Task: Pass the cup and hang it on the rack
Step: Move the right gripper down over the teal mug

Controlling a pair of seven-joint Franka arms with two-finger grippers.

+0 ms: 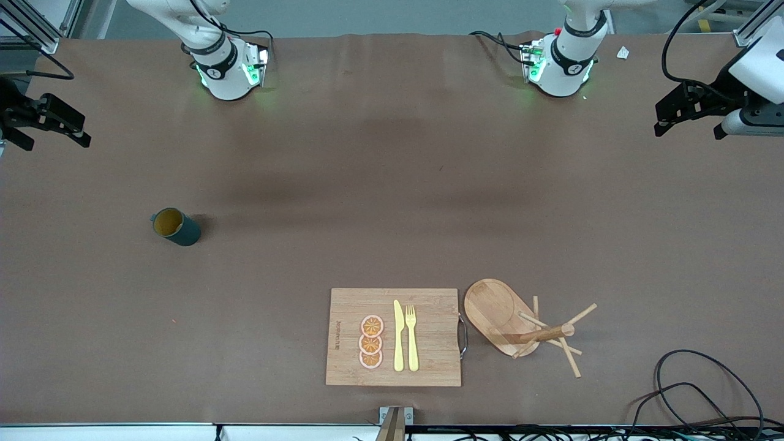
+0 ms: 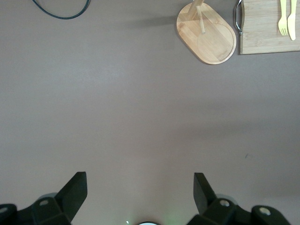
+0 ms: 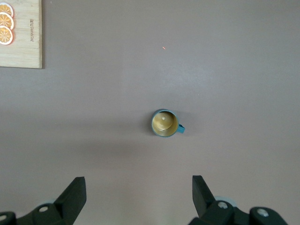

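The cup (image 1: 176, 226), dark teal with a yellow-orange inside, stands upright on the brown table toward the right arm's end; its small handle shows in the right wrist view, cup (image 3: 165, 123). The wooden rack (image 1: 508, 318) with oval base, post and thin pegs stands near the front edge toward the left arm's end, and the left wrist view shows the rack (image 2: 206, 33) too. My right gripper (image 1: 55, 142) hangs open high over the table's edge at its end; right gripper (image 3: 138, 183) holds nothing. My left gripper (image 1: 687, 131) hangs open and holds nothing at its own end, left gripper (image 2: 139, 180).
A bamboo cutting board (image 1: 429, 306) with a metal handle lies beside the rack, carrying a yellow knife (image 1: 399, 337), a yellow fork (image 1: 411, 337) and three orange slices (image 1: 371, 342). Black cables (image 1: 692, 392) coil at the front corner toward the left arm's end.
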